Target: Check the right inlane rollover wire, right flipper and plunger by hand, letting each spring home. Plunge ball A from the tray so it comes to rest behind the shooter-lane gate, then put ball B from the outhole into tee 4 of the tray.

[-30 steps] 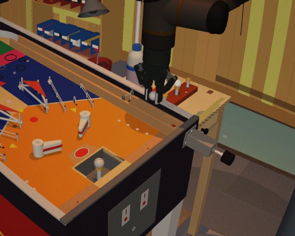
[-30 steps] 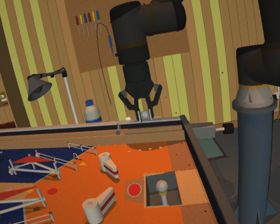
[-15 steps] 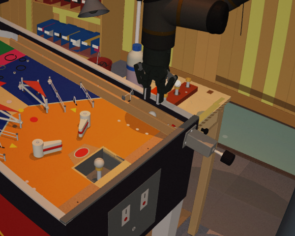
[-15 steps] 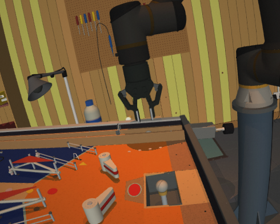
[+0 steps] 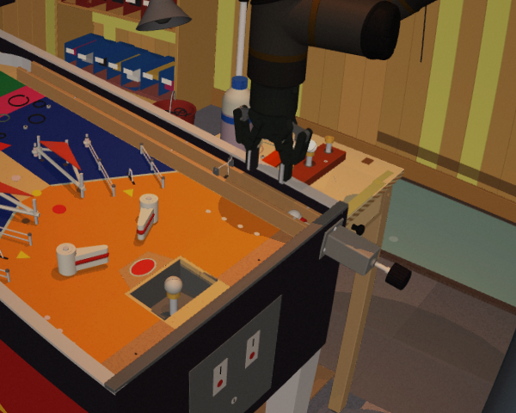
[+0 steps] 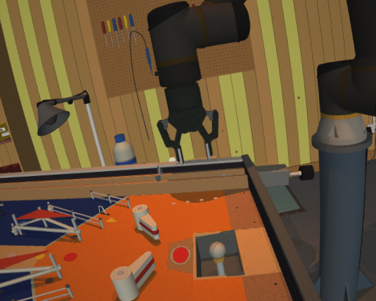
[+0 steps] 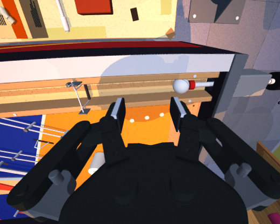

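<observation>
Ball A (image 7: 181,86) is a white ball lying in the wooden shooter lane (image 5: 249,186), against the red tip of the plunger rod (image 7: 192,85). In the side camera it shows at the lane's lower end (image 5: 295,215). My gripper (image 5: 265,172) (image 6: 193,155) (image 7: 147,109) hangs above the lane, up-lane of the ball, open and empty. The wire gate (image 5: 223,168) (image 7: 81,97) stands further up the lane. The plunger knob (image 5: 398,275) sticks out of the grey housing at the cabinet front. Ball B (image 5: 173,283) (image 6: 217,248) sits on a post in the outhole. The red tee tray (image 5: 320,162) lies on the bench behind.
Behind the machine stand a workbench, a white bottle (image 5: 235,109), a red bucket and a lamp. Two flippers (image 5: 147,215) (image 5: 81,258) lie on the orange playfield. The robot's pedestal (image 6: 338,215) stands to the right of the cabinet.
</observation>
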